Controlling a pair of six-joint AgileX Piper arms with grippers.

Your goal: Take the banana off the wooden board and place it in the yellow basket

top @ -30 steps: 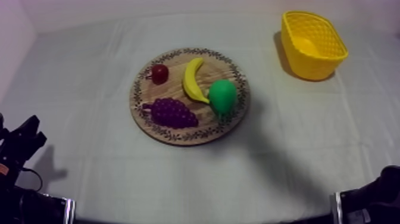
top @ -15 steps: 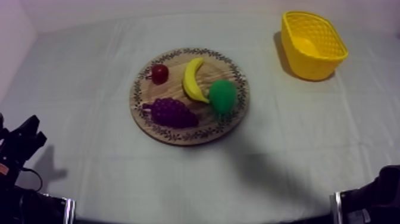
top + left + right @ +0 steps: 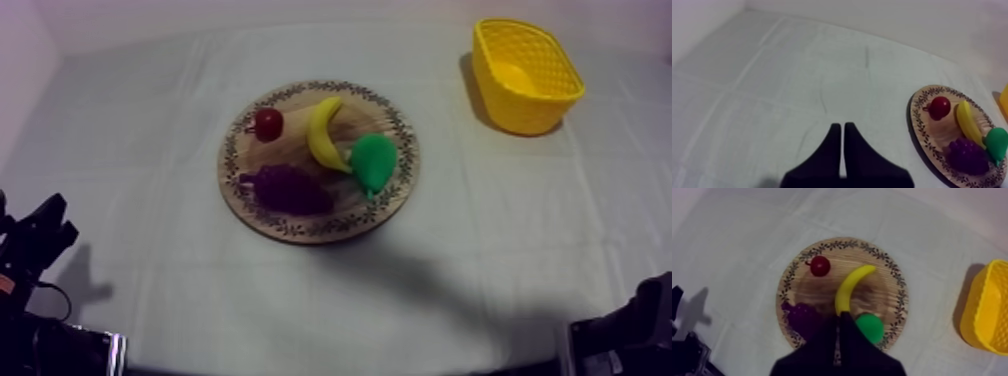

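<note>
Right wrist view: the right hand (image 3: pixel 841 319), fingers pressed together in a narrow wedge, hangs over the wooden board (image 3: pixel 894 278). Its tip is at the banana (image 3: pixel 852 287), between the grapes (image 3: pixel 801 317) and the pear (image 3: pixel 870 327). The banana lies on the board, between the small red fruit (image 3: pixel 820 265) and the pear. In the left wrist view the left hand (image 3: pixel 842 129), fingers likewise together, is over bare table (image 3: pixel 772 75), well off the board's red-fruit side. The top view adds the yellow basket (image 3: pixel 527 75) whole, standing well apart beyond the board's pear side, with open table between.
</note>
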